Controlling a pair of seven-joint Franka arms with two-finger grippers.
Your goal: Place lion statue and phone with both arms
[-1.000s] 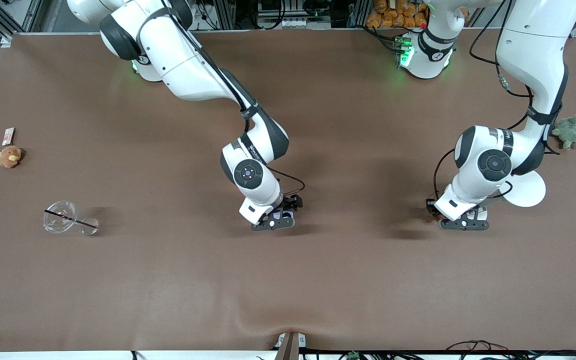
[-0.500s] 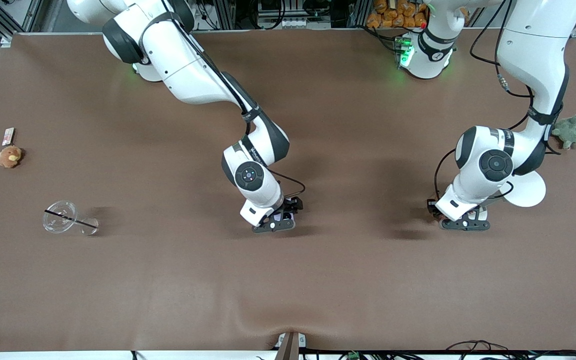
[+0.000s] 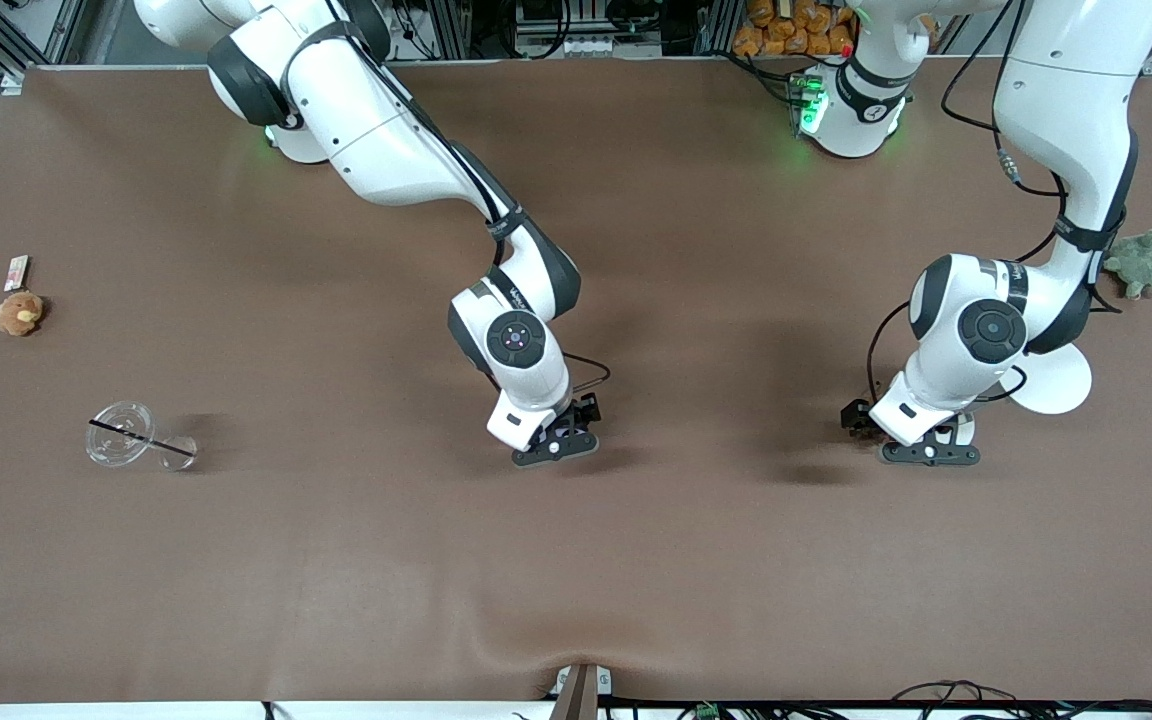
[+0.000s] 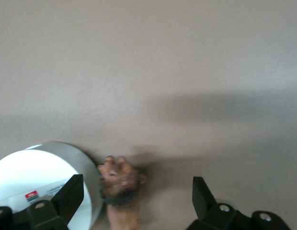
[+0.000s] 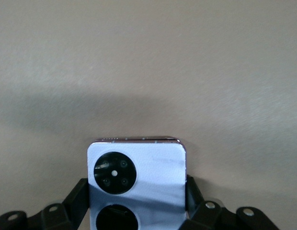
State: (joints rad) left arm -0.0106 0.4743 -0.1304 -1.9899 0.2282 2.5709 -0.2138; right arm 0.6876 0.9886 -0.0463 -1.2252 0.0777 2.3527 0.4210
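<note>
Right end effector (image 5: 137,213) pinches the phone (image 5: 137,184) by its side edges over mid-desk (image 3: 336,560), camera circles facing up. Left end effector (image 4: 134,196), fingers spread, straddles the lion statue (image 4: 120,184), head pointing away from the wrist, touching the white cylinder (image 4: 48,177). Open desk all round.

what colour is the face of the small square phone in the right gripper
Lavender-white with two black circles, on the small square flip phone; right wrist view shows it best.

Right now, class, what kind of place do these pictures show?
Probably a robotics lab: two white robot arms bolted along a brown-covered table, metal framing and cables around it, and scattered test props such as a green plush turtle.
</note>
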